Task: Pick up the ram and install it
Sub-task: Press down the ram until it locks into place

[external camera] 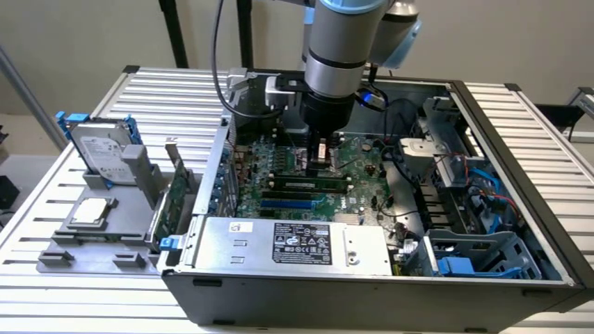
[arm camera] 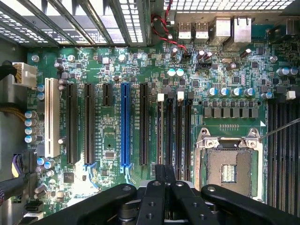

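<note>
Gripper (arm camera: 164, 180), nearest my wrist camera: fingers closed together over the motherboard (arm camera: 140, 70), nothing visibly between them. Ram (external camera: 311, 184): green stick lying in the slot bank just in front of the gripper, toward the power supply (external camera: 292, 243). Step, I judge: seating the stick; pressing it home calls for straight downward force. Case walls (external camera: 519, 174) leave little side room.

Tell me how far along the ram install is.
Done: pickup looks finished, since the long thin green ram stick with black chips already sits among the black motherboard slots. In hand: the shut tool is directly over the stick's middle; it isn't gripping it; whether it presses it can't be told. Left: full seating isn't confirmed; the slot latches can't be made out.
</note>
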Robot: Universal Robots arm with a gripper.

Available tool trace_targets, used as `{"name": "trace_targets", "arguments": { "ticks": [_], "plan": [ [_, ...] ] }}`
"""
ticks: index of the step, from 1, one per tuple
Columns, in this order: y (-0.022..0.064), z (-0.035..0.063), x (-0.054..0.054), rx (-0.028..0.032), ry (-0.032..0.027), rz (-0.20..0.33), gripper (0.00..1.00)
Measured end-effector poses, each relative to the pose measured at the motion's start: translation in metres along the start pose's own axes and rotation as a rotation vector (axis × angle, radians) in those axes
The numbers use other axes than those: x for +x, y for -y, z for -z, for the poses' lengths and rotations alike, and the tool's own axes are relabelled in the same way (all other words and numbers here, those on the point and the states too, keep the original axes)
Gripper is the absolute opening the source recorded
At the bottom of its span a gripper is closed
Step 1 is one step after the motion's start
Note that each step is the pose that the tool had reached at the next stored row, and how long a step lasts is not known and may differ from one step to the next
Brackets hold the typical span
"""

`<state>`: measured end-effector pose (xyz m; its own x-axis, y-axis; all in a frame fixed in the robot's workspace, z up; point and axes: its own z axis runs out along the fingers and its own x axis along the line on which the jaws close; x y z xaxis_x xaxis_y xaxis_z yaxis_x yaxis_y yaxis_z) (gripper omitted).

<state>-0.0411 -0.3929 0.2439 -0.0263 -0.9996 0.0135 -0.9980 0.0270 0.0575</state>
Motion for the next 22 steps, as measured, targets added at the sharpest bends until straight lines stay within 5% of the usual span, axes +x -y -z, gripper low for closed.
{"name": "trace_targets", "arguments": {
  "ticks": [12,22],
  "plan": [
    [0.0024,-0.0019,0.0,0.0001,0.0,0.0,0.11],
    [0.0039,-0.0181,0.0,0.0031,-0.0014,0.0,0.11]
  ]
}}
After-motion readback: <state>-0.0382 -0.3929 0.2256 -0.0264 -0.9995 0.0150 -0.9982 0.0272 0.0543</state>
